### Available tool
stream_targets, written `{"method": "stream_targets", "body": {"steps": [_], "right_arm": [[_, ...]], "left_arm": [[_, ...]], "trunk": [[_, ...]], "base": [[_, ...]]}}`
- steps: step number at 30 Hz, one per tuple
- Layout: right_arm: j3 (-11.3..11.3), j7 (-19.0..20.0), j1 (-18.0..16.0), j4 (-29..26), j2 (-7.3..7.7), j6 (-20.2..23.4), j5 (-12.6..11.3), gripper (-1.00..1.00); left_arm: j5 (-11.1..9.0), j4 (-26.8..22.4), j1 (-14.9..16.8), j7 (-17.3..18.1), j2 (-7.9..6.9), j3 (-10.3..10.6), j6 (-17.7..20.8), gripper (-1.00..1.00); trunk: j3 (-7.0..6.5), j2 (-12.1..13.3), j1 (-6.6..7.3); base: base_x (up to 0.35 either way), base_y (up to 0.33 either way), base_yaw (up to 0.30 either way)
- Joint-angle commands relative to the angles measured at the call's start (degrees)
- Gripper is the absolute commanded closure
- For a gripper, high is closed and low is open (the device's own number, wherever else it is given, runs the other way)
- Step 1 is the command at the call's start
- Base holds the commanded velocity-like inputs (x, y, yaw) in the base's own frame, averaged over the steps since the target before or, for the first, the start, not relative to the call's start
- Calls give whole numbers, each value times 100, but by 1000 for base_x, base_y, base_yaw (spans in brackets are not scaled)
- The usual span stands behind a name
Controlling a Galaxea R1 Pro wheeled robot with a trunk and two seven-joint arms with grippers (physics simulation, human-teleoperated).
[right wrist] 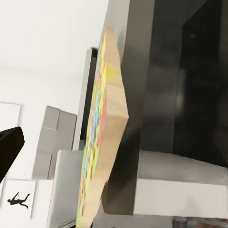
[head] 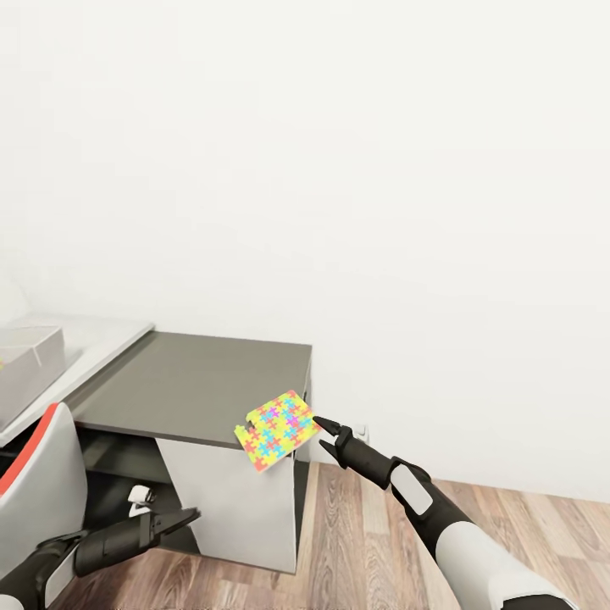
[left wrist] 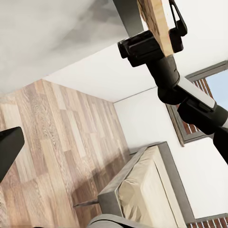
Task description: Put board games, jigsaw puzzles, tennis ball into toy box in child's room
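A jigsaw puzzle (head: 276,429), a flat board of yellow, pink, blue and green pieces, hangs tilted just over the front right corner of the table's dark grey cabinet section (head: 186,381). My right gripper (head: 322,423) is open at its right edge. The right wrist view has the puzzle (right wrist: 102,133) edge-on, and the left wrist view catches its wooden underside (left wrist: 154,19). The pale grey toy box (head: 30,360) stands at the far left on the lighter desk top (head: 97,335). My left gripper (head: 185,515) hangs low in front of the cabinet, open and holding nothing.
A white chair with a red edge (head: 34,474) stands at the left, close to my left arm. The cabinet's light door panel (head: 229,500) faces me. Wood-plank floor (head: 364,542) stretches to the right. The bed (left wrist: 142,190) lies behind me.
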State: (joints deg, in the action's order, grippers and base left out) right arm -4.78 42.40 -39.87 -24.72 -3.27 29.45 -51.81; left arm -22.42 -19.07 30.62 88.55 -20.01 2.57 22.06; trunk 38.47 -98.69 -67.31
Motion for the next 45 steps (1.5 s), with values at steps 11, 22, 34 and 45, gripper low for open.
{"method": "stream_targets", "body": {"steps": [11,22,34,45], "right_arm": [[-14,-3,-4,1,2,33,-49,-100],[-14,-3,-4,2,2,27,-49,-100],[-14,-3,-4,2,2,25,-49,-100],[-14,-3,-4,2,2,22,-49,100]], "left_arm": [[-26,0,2,21,-3,24,54,-100],[-26,0,2,4,-3,24,56,-100],[-26,0,3,13,-3,24,38,-100],[-29,-1,-1,19,-3,24,24,-100]], "trunk": [[5,-3,2],[5,-3,2],[5,-3,2],[5,-3,2]], "base": [[-26,22,0],[75,57,0],[13,8,0],[0,0,0]]}}
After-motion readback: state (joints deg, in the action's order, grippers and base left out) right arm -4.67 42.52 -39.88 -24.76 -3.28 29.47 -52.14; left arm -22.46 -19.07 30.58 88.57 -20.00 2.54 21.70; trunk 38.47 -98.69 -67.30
